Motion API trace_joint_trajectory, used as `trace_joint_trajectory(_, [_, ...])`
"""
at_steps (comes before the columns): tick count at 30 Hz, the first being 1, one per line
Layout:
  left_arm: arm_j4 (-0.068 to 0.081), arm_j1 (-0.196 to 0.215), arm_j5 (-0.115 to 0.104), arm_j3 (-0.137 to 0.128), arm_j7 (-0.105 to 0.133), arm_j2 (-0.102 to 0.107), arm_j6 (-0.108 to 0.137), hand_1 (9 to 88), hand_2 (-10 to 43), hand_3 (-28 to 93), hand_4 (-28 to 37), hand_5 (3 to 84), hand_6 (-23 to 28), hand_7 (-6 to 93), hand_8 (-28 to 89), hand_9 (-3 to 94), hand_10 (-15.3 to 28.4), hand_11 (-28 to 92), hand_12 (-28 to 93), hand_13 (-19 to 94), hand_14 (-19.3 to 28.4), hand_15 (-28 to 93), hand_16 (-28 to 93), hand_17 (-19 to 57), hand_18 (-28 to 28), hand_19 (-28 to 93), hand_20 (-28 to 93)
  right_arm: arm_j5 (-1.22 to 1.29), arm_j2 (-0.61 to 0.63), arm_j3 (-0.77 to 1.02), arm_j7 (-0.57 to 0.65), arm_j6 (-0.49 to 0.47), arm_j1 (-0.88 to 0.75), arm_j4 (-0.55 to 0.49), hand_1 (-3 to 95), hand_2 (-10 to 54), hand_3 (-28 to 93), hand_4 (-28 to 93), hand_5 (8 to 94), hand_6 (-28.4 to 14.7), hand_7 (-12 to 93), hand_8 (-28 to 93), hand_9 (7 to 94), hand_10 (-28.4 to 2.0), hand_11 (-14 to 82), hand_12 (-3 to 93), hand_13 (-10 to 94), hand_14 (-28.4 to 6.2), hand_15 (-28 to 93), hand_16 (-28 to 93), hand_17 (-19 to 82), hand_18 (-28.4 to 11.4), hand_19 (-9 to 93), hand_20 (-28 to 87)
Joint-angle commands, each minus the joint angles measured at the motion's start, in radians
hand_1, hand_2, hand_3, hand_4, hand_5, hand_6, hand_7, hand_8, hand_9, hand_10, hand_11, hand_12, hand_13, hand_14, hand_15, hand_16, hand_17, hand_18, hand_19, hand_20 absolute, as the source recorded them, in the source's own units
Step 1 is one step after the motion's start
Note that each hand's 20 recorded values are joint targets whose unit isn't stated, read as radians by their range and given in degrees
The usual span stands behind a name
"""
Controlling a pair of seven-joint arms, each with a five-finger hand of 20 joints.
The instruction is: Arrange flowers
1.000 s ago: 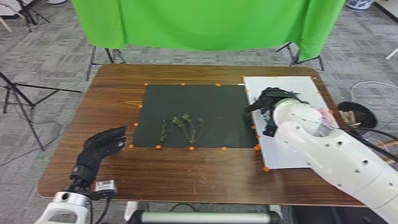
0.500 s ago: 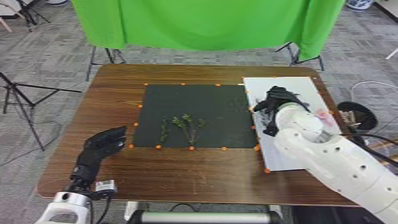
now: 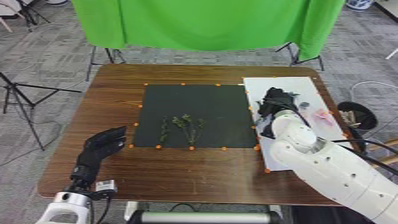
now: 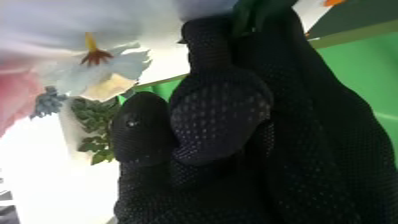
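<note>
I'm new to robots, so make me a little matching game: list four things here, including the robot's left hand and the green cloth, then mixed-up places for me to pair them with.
Things:
1. Green sprigs
2. Pink flower
3. Robot's left hand
4. Green cloth

Places:
A. Hanging beyond the far edge of the table
B. Lying on the dark mat
C. To the left of the dark mat
D. On the white sheet, on the right side of the table

Right pairs: 1-B, 2-D, 3-C, 4-A
</note>
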Motion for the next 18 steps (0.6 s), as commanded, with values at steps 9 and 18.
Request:
trace_joint_trajectory(9, [0.017, 0.028, 0.003, 0.015, -0.029, -0.009, -0.01, 39.1, -9.5, 64, -14.2, 46.0, 0.7, 18.5, -7, 36.8, 10.5, 23, 17, 33, 16.0, 24, 2, 5.2, 15.9, 18, 20, 0.073, 0.024, 0.007, -0.045, 0.154, -0.016, -0.038, 70.4, -9.5, 54, -13, 81.4, -4.1, 22, 12, 93.7, -13.0, 14.9, 30.9, 94, -1.3, 55, 20, 73, -5.1, 86, 37])
trace_joint_trajectory(18, [0.025, 0.013, 0.006, 0.021, -0.028, 0.003, -0.02, 39.2, -9.5, 64, -14.3, 45.9, 0.8, 18.3, -7, 36.7, 10.5, 23, 17, 33, 16.0, 24, 2, 5.3, 15.9, 18, 20, 0.078, 0.059, 0.015, -0.089, 0.212, -0.005, -0.134, 69.6, -9.5, 55, -11, 82.3, -4.4, 22, 12, 93.7, -13.7, 15.7, 31.2, 94, -0.9, 56, 20, 74, -4.7, 86, 38])
